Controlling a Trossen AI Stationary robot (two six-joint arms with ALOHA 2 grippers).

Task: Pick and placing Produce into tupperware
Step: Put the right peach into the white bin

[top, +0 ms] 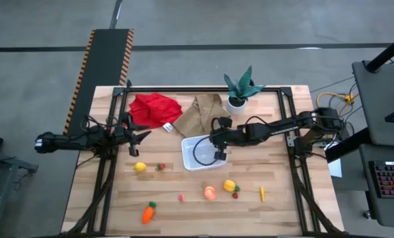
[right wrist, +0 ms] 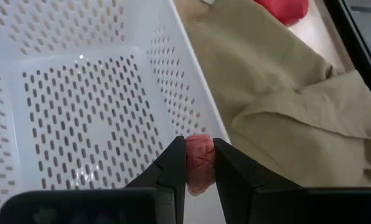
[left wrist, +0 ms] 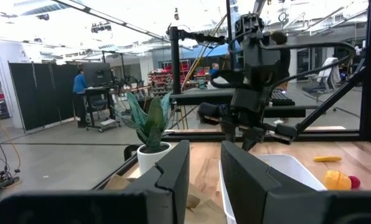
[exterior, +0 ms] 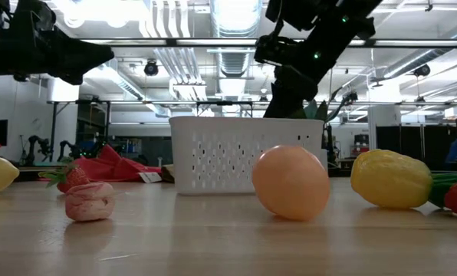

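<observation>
The white perforated tupperware (top: 203, 153) sits mid-table. My right gripper (top: 218, 140) hovers over its far right rim, shut on a pink-red berry (right wrist: 199, 158). Lying on the near table are a lemon (top: 139, 167), strawberry (top: 160, 166), carrot (top: 148, 212), pink berry (top: 182, 196), peach fruit (top: 210, 192), yellow pepper (top: 230, 186) and a small orange piece (top: 262, 193). My left gripper (top: 141, 135) waits open at the table's left, above the wood. My right gripper pinches the pink-red berry (right wrist: 200, 163) between its two fingers (right wrist: 173, 168), coming from above and pointing down. The berry is lifted clear, over the tupperware's rim (right wrist: 192, 106).
A potted plant (top: 240, 89) stands at the far edge. A red cloth (top: 155, 109) and a tan cloth (top: 200, 114) lie just beyond the tupperware. Black frame rails run along the table's sides.
</observation>
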